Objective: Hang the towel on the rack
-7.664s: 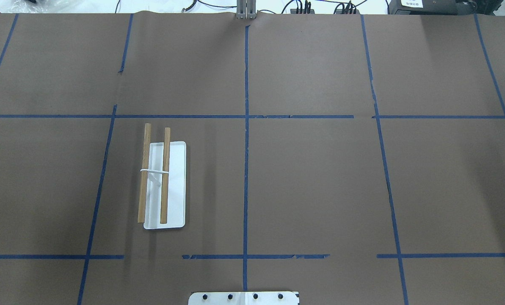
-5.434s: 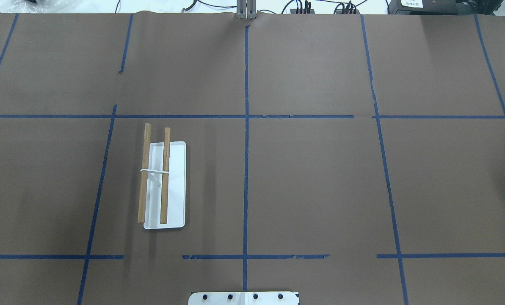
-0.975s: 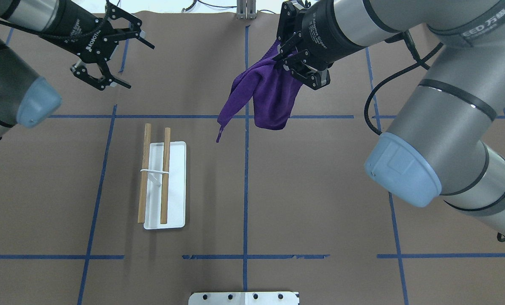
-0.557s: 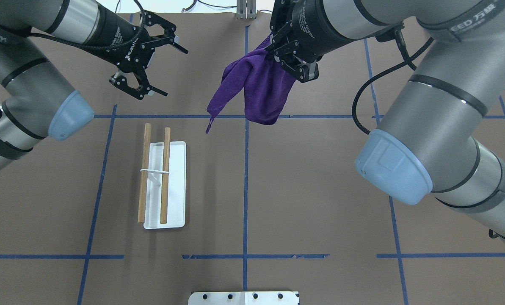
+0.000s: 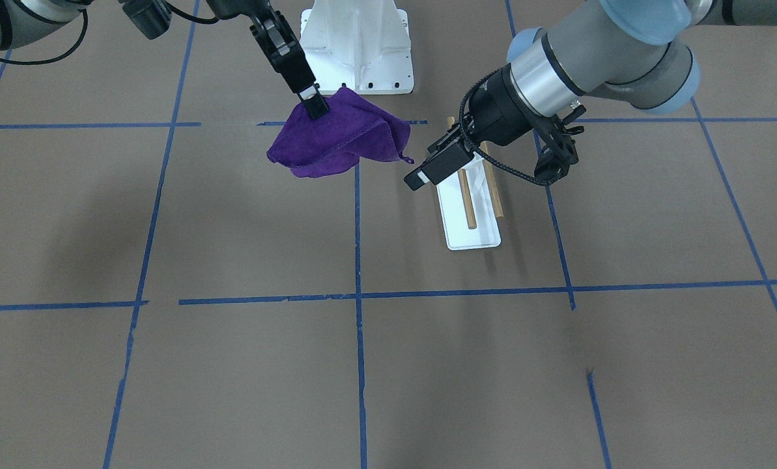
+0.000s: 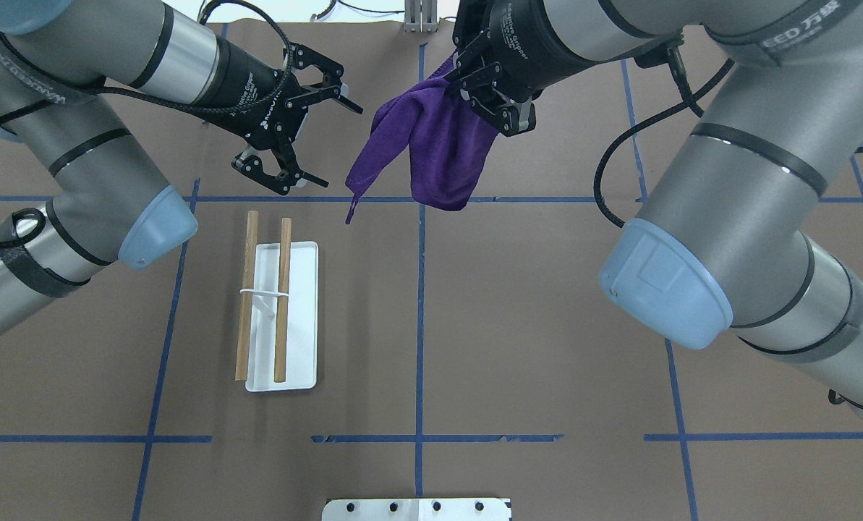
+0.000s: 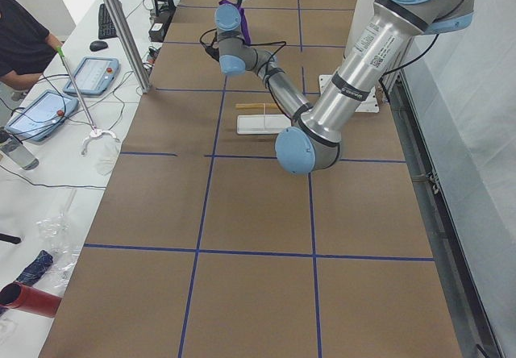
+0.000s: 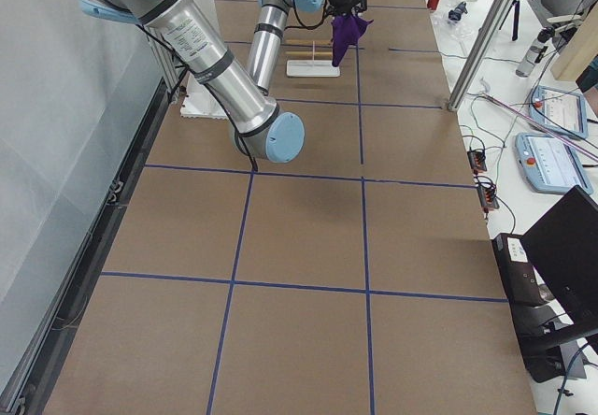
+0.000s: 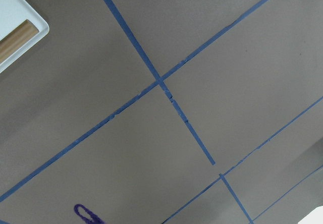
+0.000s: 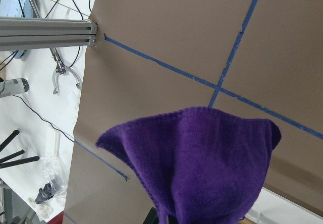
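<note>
Right gripper (image 6: 500,116) clamped on purple towel (image 6: 438,152), which dangles above the tabletop (image 6: 547,325) near the centre line. Left gripper (image 6: 344,148) spread wide beside it. Rack (image 6: 284,289) stands on the brown paper, blue tape grid, robot's left half.

Robotics test lab.
A brown-papered worktop (image 6: 547,304) is gridded with blue tape (image 6: 419,325); beside it stand aluminium posts (image 7: 121,27), teach pendants (image 8: 553,161) and an operator (image 7: 20,35) at a white bench (image 7: 48,156).
</note>
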